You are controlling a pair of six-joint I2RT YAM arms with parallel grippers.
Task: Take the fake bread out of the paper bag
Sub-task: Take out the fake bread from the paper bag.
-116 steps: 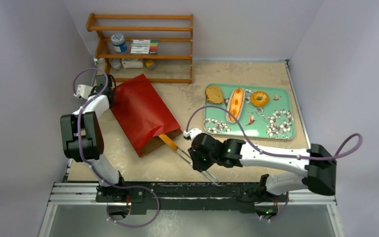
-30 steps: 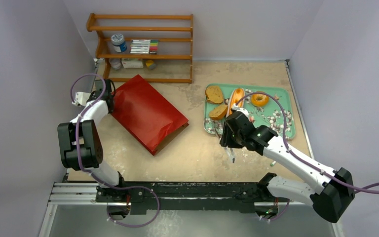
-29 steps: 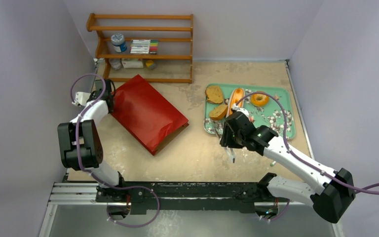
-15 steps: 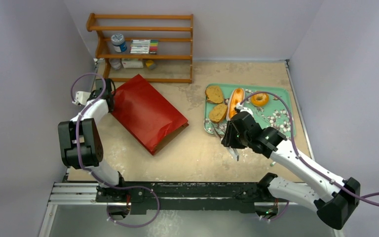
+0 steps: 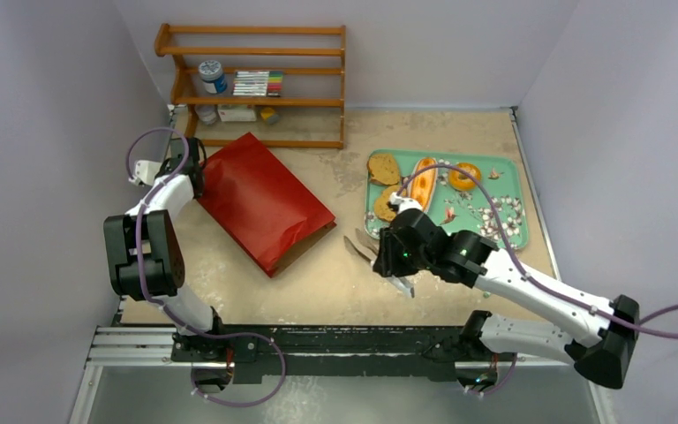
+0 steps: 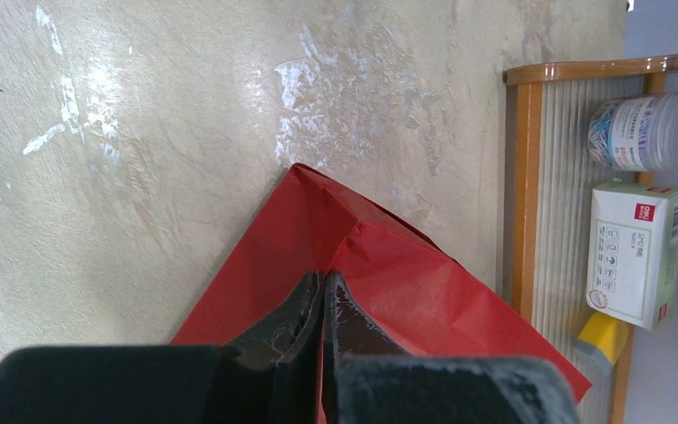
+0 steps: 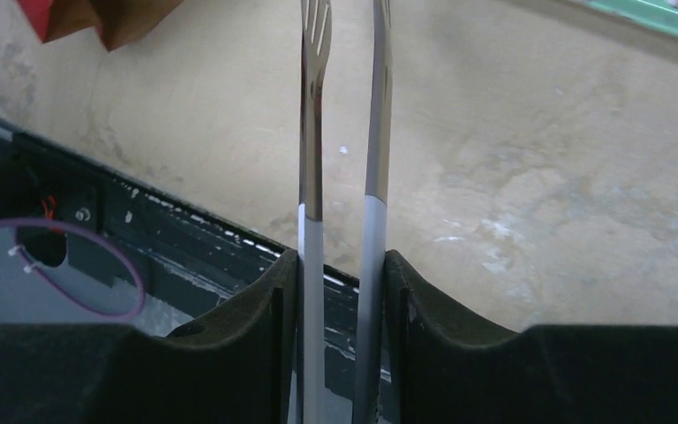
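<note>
The red paper bag (image 5: 265,201) lies flat at centre left, its brown mouth (image 5: 313,240) facing the near right. My left gripper (image 5: 196,168) is shut on a raised fold at the bag's far corner (image 6: 380,265), with the jaws (image 6: 325,281) pressed together on red paper. My right gripper (image 5: 390,256) is shut on metal tongs (image 7: 344,106), whose empty tips (image 5: 357,245) point toward the bag mouth (image 7: 106,22). The fake bread lies on the green tray (image 5: 494,231): two round slices (image 5: 384,168) (image 5: 383,207), the long bun (image 5: 423,183) and the ring bagel (image 5: 463,177).
A wooden shelf (image 5: 256,84) at the back holds a jar (image 6: 644,132), a small box (image 6: 637,252) and markers. The black rail at the near table edge (image 7: 185,230) lies just below the tongs. Grey walls close both sides.
My right arm has swung the tongs from over the tray leftward and nearer, toward the bag mouth. A second round slice now rests on the tray. The left arm has stayed put.
</note>
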